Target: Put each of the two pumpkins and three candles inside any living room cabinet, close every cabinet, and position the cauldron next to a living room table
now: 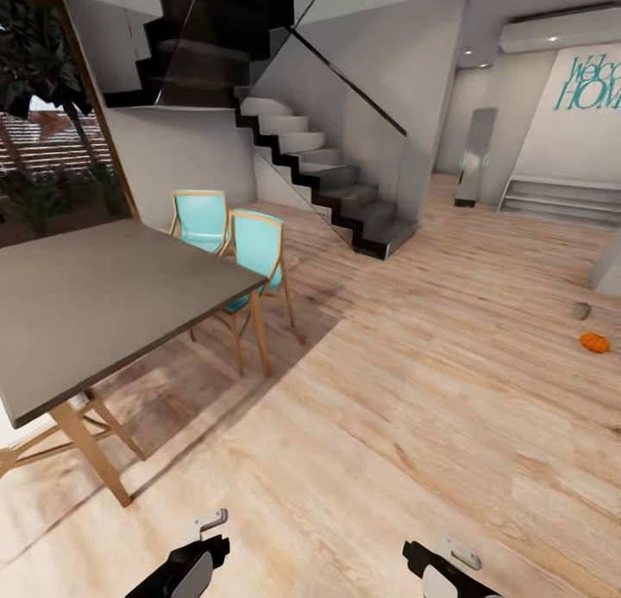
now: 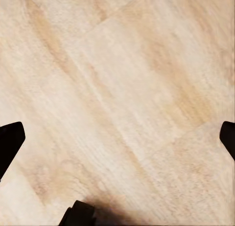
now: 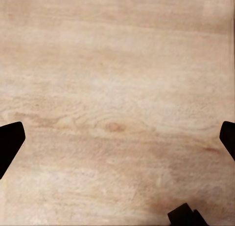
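Observation:
One orange pumpkin (image 1: 595, 343) lies on the wood floor at the far right in the head view. A small grey-brown object (image 1: 581, 310) sits just beyond it, too small to name. Both my left gripper (image 1: 200, 553) and my right gripper (image 1: 435, 562) hang low at the near edge of that view, several metres from the pumpkin. In the left wrist view the left gripper (image 2: 117, 138) is open over bare floor. My right gripper (image 3: 117, 138) is likewise open with only floorboards between its fingers. The cabinet, the cauldron and the candles are out of view.
A grey-topped table (image 1: 103, 296) on wooden legs stands close at the left, with two turquoise chairs (image 1: 257, 248) behind it. A dark staircase (image 1: 345, 192) rises at the middle back. Low white shelving (image 1: 556, 201) lines the far right wall. Open wood floor (image 1: 414, 391) stretches toward the pumpkin.

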